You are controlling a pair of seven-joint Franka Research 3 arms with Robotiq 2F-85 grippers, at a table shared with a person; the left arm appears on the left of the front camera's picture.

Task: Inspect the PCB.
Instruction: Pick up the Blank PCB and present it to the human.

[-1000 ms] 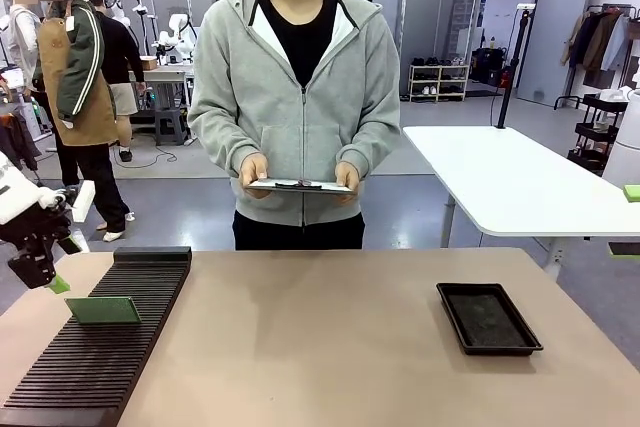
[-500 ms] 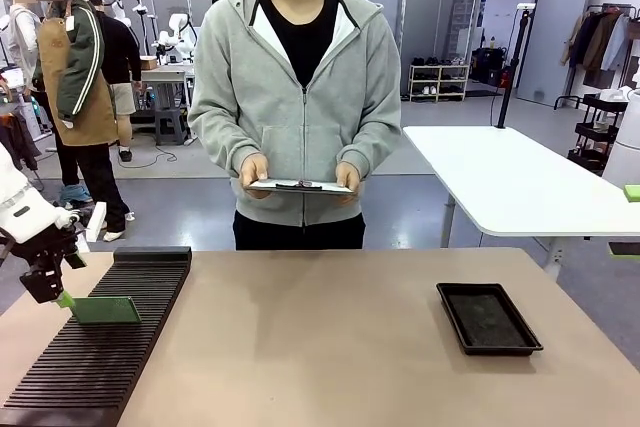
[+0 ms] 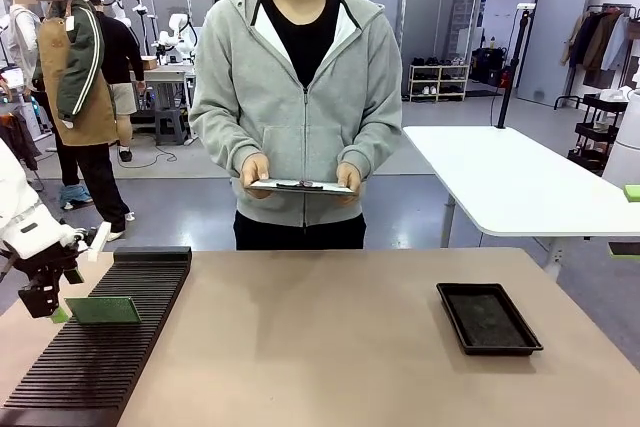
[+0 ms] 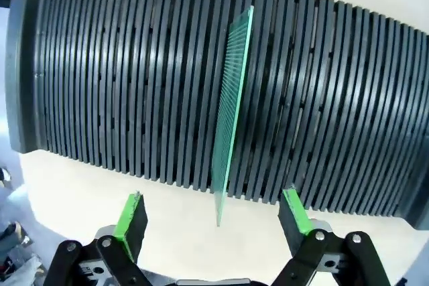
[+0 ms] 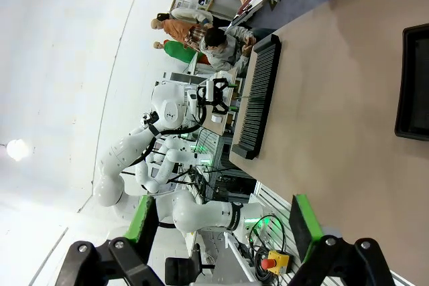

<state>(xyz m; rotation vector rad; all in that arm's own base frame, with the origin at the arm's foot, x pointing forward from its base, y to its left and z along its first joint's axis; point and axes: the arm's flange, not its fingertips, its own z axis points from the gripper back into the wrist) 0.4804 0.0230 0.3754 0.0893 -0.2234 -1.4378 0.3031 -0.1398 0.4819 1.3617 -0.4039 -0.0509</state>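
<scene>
The left claw [image 4: 214, 213] is hanging spread wide at the left end of the PCB [image 4: 231, 118]. Its green pads [image 4: 131, 213] are sitting one on each side of the board's near edge with clear gaps, so it is pinching nothing. The PCB is standing upright on one long edge in a slot of the black ribbed rack [image 3: 100, 367], which is lying at the left side of the table [image 3: 330, 347]. In the front view the board is turning its broad green face toward the camera, with its long axis running left to right along the slot. From the left wrist it is showing edge-on as a thin green line leading away between the ribs. Its bottom edge is sinking out of sight in the slot, and the markings on its face are too small to read. The picture's left border is cutting off most of the left arm. The right claw [image 5: 221, 222] is hanging open in the air, holding nothing. A shallow black tray [image 3: 488, 319] is lying well apart at the right. Across the table a person [image 3: 300, 97] is holding a clipboard [image 3: 300, 186] in both hands
</scene>
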